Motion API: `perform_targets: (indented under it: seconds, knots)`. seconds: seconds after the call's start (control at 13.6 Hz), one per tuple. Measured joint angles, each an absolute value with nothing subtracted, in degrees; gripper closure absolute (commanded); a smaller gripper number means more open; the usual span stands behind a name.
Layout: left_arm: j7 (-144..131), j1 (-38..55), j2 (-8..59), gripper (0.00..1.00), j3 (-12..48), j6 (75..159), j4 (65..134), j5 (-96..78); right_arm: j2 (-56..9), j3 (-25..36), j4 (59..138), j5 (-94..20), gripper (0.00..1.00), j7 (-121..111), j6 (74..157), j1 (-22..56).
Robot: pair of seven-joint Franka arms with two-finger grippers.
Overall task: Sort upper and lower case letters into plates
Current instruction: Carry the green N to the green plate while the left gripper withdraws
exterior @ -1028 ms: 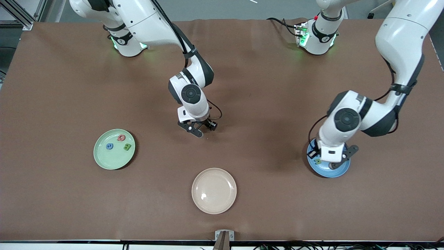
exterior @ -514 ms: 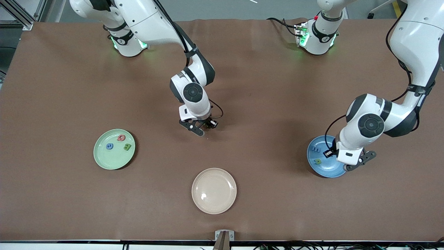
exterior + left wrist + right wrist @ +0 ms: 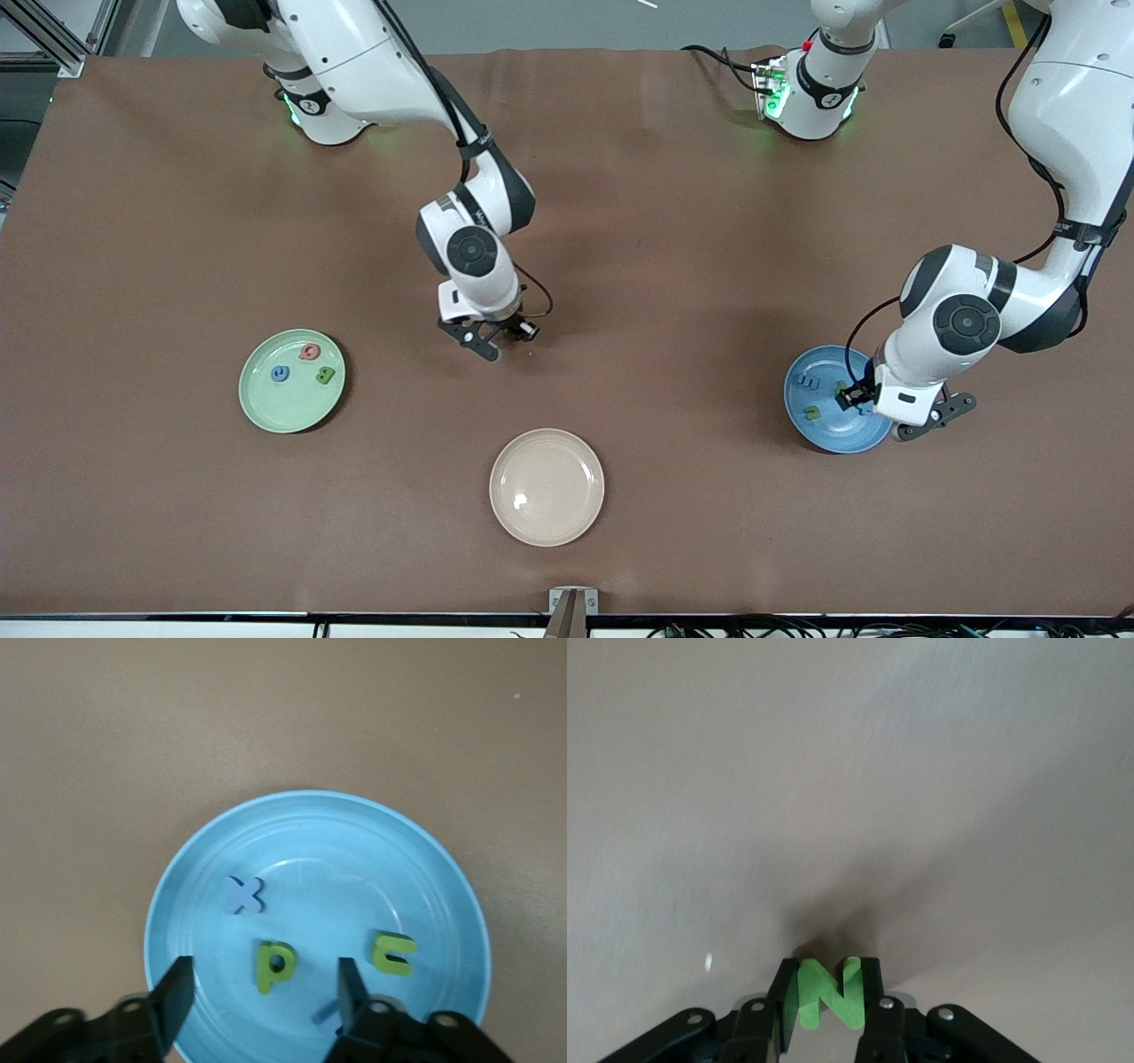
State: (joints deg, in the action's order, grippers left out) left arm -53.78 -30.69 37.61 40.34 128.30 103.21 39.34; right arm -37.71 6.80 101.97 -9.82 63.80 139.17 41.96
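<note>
The right gripper pinches a green letter N upright over bare table; the mint green plate lies toward the right arm's end. The left gripper hangs wide open over the blue plate.

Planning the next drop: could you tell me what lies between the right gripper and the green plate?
Bare tabletop only, in the front view, between the right gripper and the green plate.

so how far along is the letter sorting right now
Mostly done, it looks. The green plate holds three letters and the blue plate holds four, the open left gripper over it. In hand: the right gripper, over the bare table, is shut on a green letter N. Left: getting that N onto a plate. The beige plate holds no letters.
</note>
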Motion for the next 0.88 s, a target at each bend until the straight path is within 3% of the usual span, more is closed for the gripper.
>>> perform_targets:
  seconds: [0.29,0.88]
  knots:
    - [-49.36,-30.60,36.95,0.00,43.72,127.35,101.82,39.47,-33.73,7.46,100.31,-9.78,1.00,50.84,131.28,31.34]
    - [-31.72,-30.71,33.50,0.00,48.22,108.91,88.94,39.48,-31.05,12.67,101.31,-7.60,0.99,18.52,127.96,14.18]
